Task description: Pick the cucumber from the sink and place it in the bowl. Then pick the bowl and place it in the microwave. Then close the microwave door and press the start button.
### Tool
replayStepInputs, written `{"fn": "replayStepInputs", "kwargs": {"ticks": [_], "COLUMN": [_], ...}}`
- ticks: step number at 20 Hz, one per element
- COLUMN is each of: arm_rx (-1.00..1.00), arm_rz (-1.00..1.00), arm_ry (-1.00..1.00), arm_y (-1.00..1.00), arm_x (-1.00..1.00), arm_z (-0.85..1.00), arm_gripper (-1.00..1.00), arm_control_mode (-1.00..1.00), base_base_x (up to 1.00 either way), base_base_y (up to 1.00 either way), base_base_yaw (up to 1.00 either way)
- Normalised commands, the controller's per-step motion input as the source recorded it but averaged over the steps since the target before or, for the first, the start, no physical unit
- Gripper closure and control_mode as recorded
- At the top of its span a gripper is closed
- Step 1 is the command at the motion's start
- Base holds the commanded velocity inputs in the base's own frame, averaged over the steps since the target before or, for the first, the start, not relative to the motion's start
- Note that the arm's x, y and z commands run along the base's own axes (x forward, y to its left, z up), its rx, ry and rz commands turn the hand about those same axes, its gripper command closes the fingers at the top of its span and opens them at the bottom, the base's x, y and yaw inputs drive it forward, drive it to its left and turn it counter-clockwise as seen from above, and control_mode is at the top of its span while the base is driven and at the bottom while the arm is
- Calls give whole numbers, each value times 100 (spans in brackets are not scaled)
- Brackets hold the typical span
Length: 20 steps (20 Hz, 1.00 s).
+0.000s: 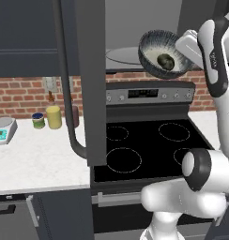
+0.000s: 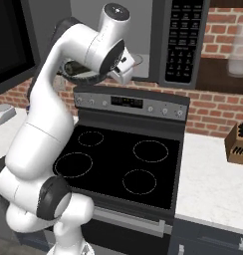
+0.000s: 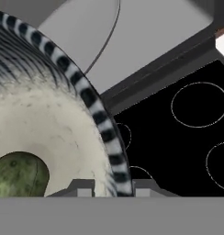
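Pinched on the bowl [image 3: 54, 124] rim, the gripper [image 3: 111, 187] holds it, cucumber [image 3: 17, 176] inside, with the microwave [image 3: 146, 41] cavity ahead at twelve o'clock.

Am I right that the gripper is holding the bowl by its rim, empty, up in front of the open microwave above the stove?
Not quite: the bowl is not empty. The left base view shows the cucumber lying inside it. The rest holds: the gripper grips the rim, in front of the open microwave above the stove.
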Motion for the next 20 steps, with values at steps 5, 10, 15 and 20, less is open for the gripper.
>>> {"fn": "replayStepInputs", "kwargs": {"ticks": [5, 10, 15, 20], "arm_rx": [0, 0, 0, 0], "arm_rz": [0, 0, 0, 0], "arm_ry": [0, 0, 0, 0], "arm_y": [13, 12, 10, 4], "arm_x": [58, 57, 52, 50], "arm_z": [12, 14, 12, 6], "arm_gripper": [100, 100, 100, 100], "arm_control_mode": [-100, -100, -100, -100], "base_base_x": [0, 0, 0, 0], "base_base_y": [0, 0, 0, 0], "base_base_yaw": [0, 0, 0, 0]}}
